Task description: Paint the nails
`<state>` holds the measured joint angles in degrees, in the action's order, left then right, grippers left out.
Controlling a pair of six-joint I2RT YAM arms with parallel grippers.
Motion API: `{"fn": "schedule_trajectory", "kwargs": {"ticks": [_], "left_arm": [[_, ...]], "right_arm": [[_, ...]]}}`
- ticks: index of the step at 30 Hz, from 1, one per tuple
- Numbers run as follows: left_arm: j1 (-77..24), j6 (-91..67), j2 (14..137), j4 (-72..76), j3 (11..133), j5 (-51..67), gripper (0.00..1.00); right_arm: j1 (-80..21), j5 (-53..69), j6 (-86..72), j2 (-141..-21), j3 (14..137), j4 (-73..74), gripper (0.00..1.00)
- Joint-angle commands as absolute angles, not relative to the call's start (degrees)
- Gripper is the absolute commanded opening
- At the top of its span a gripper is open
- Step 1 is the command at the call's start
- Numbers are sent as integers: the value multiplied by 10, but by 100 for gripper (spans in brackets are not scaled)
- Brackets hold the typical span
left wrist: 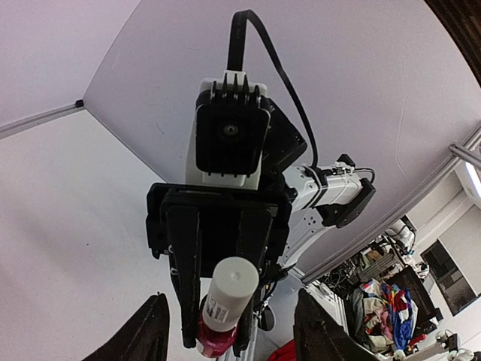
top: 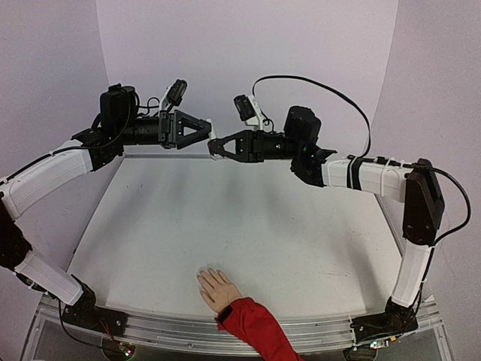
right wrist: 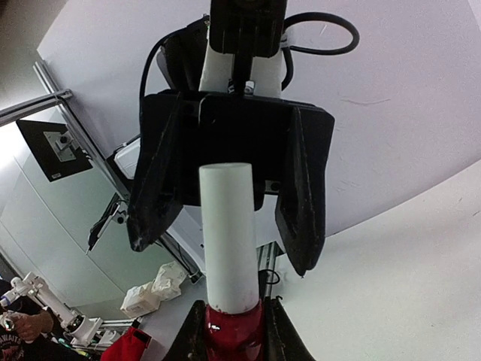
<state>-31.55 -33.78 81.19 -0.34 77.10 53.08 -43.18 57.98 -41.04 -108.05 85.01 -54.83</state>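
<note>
Both your arms are up off the table, the left arm [top: 45,180] and right arm [top: 372,175] reaching in toward each other at the far side, wrists about level, grippers nose to nose. Your left gripper [right wrist: 224,252] has its fingers [right wrist: 154,188] spread apart. Your right gripper [left wrist: 218,338] is clamped tight on the small bottle [left wrist: 229,289], tips pointing straight at the left one.
</note>
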Motion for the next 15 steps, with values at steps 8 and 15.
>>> {"fn": "schedule_trajectory", "kwargs": {"ticks": [8, 15], "left_arm": [[-329, -358, 831, 51, 805, 577, 40], [-337, -355, 832, 52, 806, 571, 19]], "right_arm": [[-437, 635, -451, -1084, 877, -644, 0], [-437, 630, -445, -1087, 871, -644, 0]]}}
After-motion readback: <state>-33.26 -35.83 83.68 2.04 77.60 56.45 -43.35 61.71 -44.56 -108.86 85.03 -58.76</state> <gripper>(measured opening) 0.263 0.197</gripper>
